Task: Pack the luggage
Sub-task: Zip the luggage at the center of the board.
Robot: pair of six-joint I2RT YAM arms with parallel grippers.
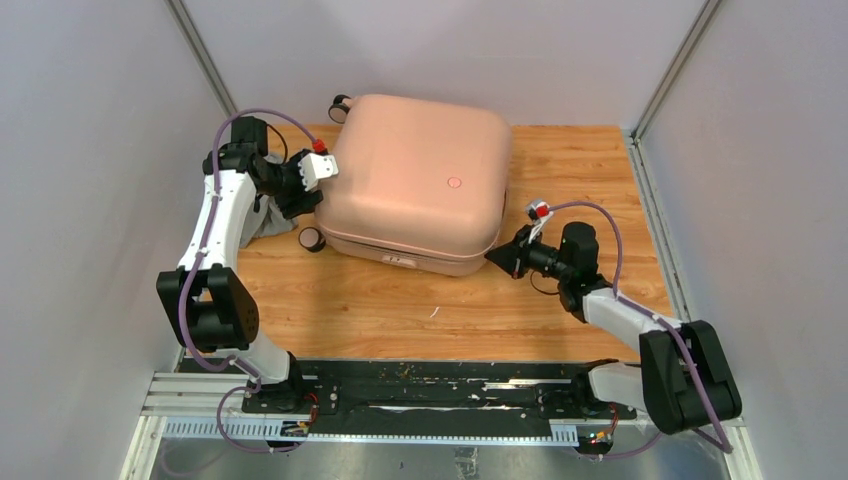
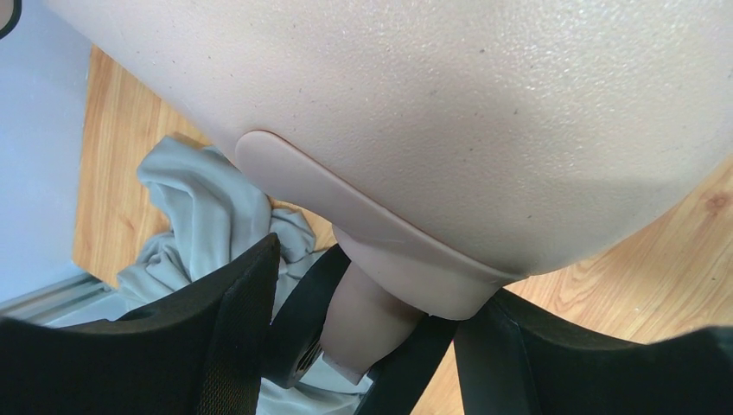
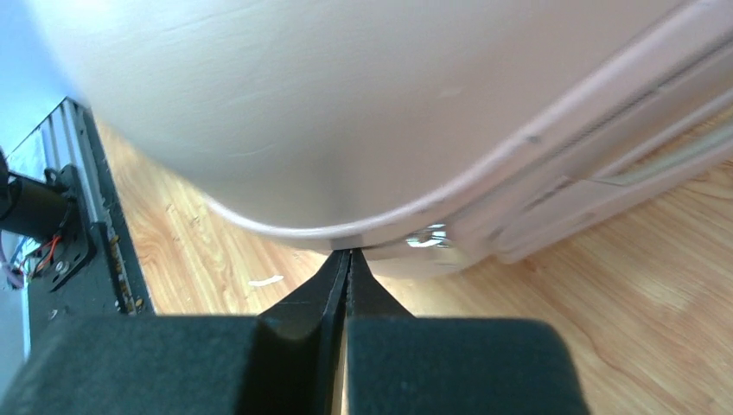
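Observation:
The luggage (image 1: 415,180) is a pale pink hard-shell suitcase lying shut on the wooden table, dot side up. My left gripper (image 1: 303,195) is at its left side, near the front left wheel (image 1: 312,239). In the left wrist view the gripper (image 2: 380,346) is closed on the wheel, with the pink wheel mount (image 2: 372,316) between the jaws and the shell (image 2: 449,104) above. My right gripper (image 1: 495,258) is shut, its tips touching the suitcase's near right corner. In the right wrist view the tips (image 3: 348,256) meet the lid's rim, just left of a metal zipper pull (image 3: 423,235).
A crumpled grey cloth (image 1: 262,222) lies on the table left of the suitcase, under my left gripper; it also shows in the left wrist view (image 2: 203,207). Another wheel (image 1: 340,105) sticks out at the far left corner. Grey walls close in both sides.

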